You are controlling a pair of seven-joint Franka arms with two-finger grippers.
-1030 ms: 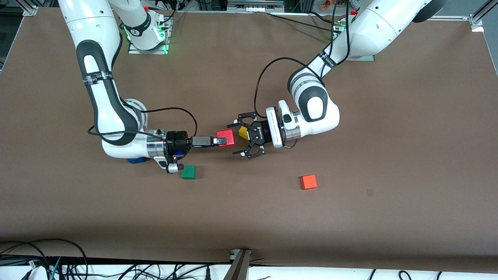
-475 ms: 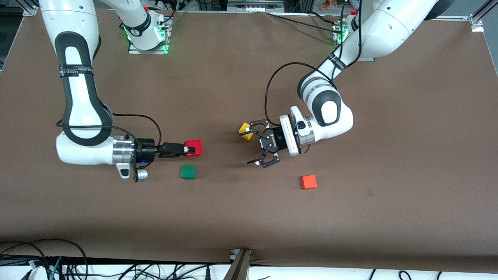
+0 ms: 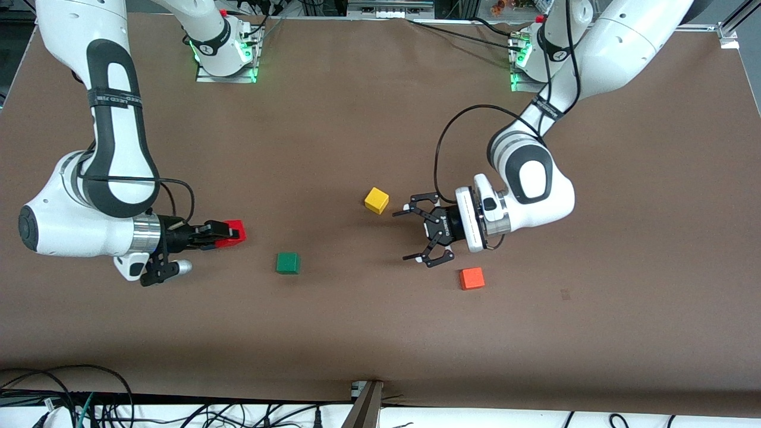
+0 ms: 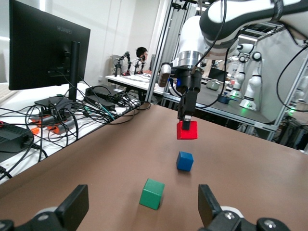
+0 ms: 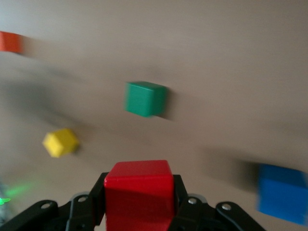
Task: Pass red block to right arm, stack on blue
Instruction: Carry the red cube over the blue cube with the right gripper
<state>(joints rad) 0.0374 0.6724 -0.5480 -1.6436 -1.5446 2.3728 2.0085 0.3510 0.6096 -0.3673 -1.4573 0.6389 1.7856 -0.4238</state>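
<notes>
Right tool (image 3: pixel 221 235) clamped on red block (image 3: pixel 233 233), up over the bench (image 3: pixel 357 333) near blue block (image 4: pixel 185 161). Left tool (image 3: pixel 425 232) spread apart, holding nothing, between yellow block (image 3: pixel 376 200) and orange block (image 3: pixel 472 278).

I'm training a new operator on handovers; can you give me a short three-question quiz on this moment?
1. True or false: the right gripper holds the red block.
2. Is the left gripper A) open, B) shut on the yellow cube?
3. Fill in: in the left wrist view, the blue cube sits on the table, just ahead of the held block and past the ____ cube.

Key: 1 true; 2 A; 3 green.
</notes>
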